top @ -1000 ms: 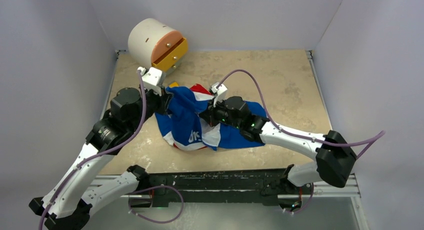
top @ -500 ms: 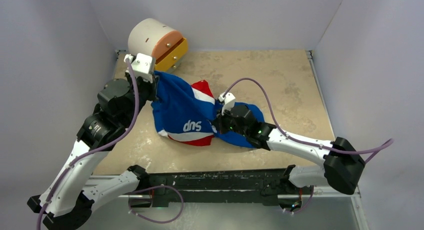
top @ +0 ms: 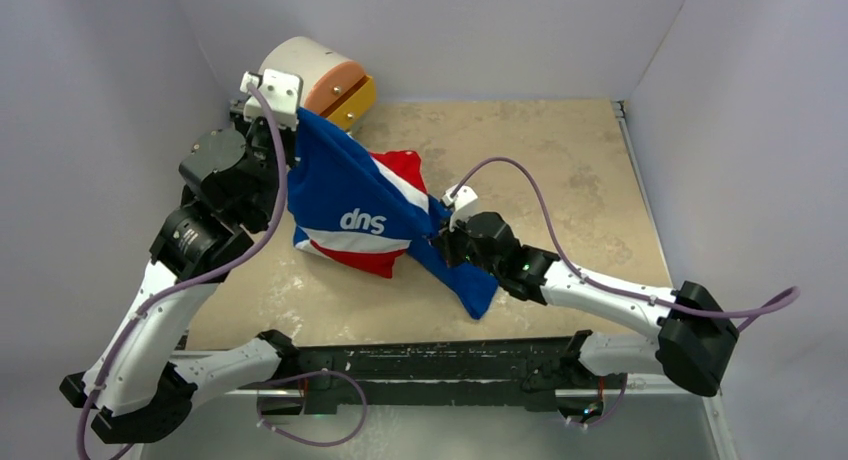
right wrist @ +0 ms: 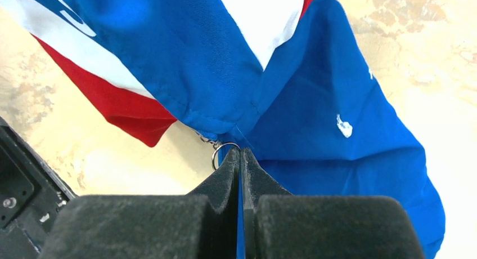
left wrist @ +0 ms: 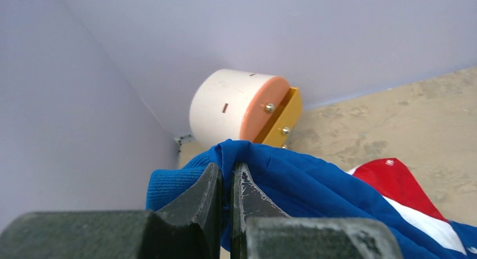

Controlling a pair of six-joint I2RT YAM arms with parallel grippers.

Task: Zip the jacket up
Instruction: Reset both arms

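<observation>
Over beige tabletop (top: 560, 160), my raised left gripper (left wrist: 226, 172) and low right gripper (right wrist: 241, 155) pinch a blue-white-red fabric jacket (top: 345, 185). Its white lettering (top: 362, 220) reads "dns".

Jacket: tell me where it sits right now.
In the top view the jacket is left of centre, stretched between the left fingers by the white cylinder and the right fingers.
</observation>
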